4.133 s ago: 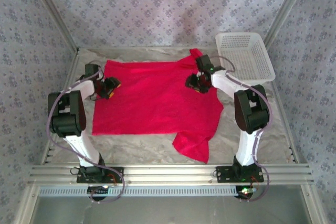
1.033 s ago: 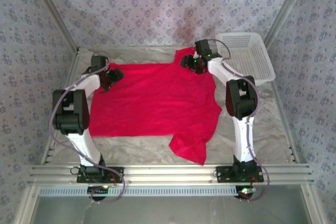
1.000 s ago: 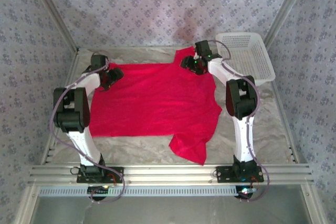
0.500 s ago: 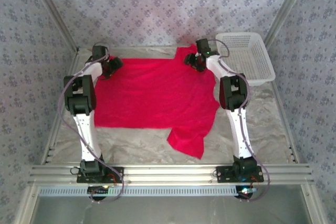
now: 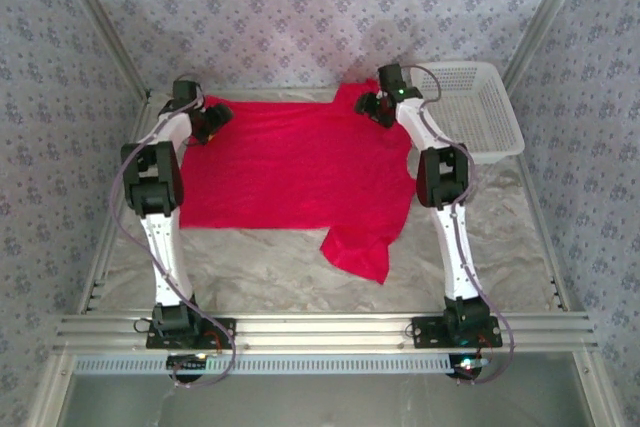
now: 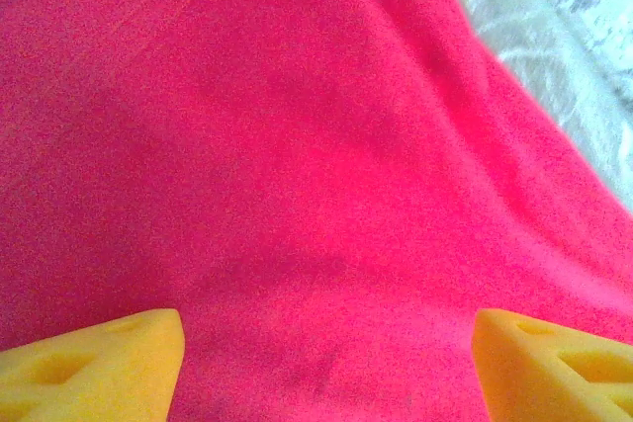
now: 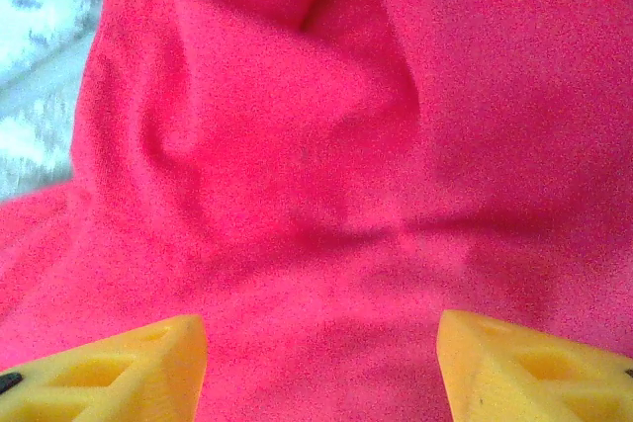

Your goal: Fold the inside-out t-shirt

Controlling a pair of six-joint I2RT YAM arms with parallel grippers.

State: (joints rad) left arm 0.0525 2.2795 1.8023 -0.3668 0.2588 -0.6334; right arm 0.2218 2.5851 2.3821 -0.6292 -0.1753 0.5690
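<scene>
The t-shirt lies spread on the desk, with 1 sleeve crumpled at the near right. The left end effector is at its far left corner and the right end effector at the far right sleeve. Both are spread over cloth, pinching nothing. Closing unevenly, or on 1 layer only, would likely skew the fold or bunch the far sleeve.

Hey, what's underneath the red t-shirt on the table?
Crinkled grey sheeting shows around the t-shirt on its near and right sides. Whatever lies beneath the cloth itself is covered.
</scene>
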